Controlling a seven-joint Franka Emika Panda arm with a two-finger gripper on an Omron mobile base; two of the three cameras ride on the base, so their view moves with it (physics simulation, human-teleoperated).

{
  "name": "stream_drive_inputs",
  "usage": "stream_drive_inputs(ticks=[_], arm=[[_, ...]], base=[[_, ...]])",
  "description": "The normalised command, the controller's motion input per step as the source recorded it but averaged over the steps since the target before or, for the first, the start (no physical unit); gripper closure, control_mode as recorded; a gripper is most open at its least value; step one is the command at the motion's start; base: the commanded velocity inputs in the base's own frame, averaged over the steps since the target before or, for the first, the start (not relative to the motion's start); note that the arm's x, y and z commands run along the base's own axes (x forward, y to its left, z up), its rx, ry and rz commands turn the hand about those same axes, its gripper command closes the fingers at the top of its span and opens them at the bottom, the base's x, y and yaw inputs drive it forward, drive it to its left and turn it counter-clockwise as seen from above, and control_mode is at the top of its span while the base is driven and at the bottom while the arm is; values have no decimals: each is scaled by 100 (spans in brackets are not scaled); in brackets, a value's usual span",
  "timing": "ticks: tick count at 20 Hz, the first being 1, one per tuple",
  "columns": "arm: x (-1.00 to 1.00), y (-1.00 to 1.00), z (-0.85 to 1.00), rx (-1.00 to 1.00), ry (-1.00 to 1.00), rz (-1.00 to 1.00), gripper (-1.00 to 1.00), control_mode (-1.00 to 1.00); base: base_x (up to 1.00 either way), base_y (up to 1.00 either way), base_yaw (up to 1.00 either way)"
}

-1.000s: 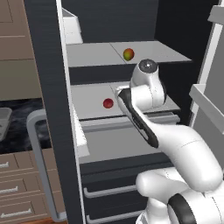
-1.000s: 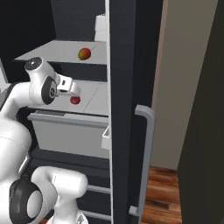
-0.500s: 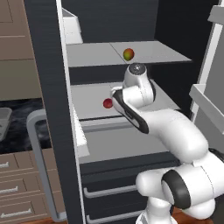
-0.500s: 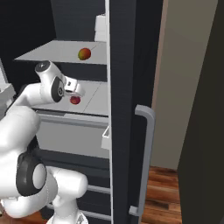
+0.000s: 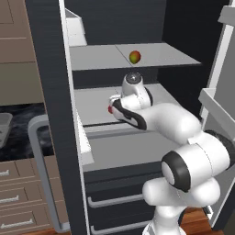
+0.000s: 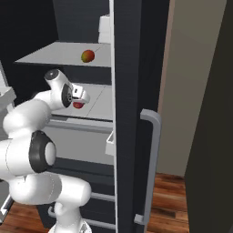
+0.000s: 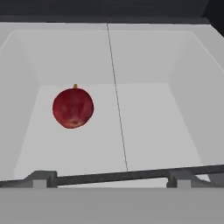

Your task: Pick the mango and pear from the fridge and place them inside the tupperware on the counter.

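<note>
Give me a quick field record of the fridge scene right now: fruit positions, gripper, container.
upper shelf: mango, red-green, alone
lower shelf: red fruit with a short stem, resting on the light grey floor
gripper: level with the lower shelf, camera facing the red fruit; open or shut cannot be told
fridge: door open, silver bar handle toward the camera
tupperware: on the counter, left of the fridge

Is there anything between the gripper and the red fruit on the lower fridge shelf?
No. In the hand view, bare light grey shelf floor lies before the red fruit; nothing stands in between. The left base view shows the gripper close beside it.
</note>
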Motion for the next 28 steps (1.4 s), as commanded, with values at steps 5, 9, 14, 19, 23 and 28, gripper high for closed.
stream_drive_inputs(ticks=[5,9,14,19,23,28], arm=[[51,28,-18,0,12,0,-100,-100],[34,12,-15,0,11,0,-100,-100],[27,5,-18,0,7,0,-100,-100],[28,6,-24,0,1,0,-100,-100],[28,6,-26,0,0,0,-100,-100],[27,3,-24,0,0,0,-100,-100]], base=[[0,0,0],[0,0,0],[0,0,0],[0,0,0],[0,0,0],[0,0,0]])
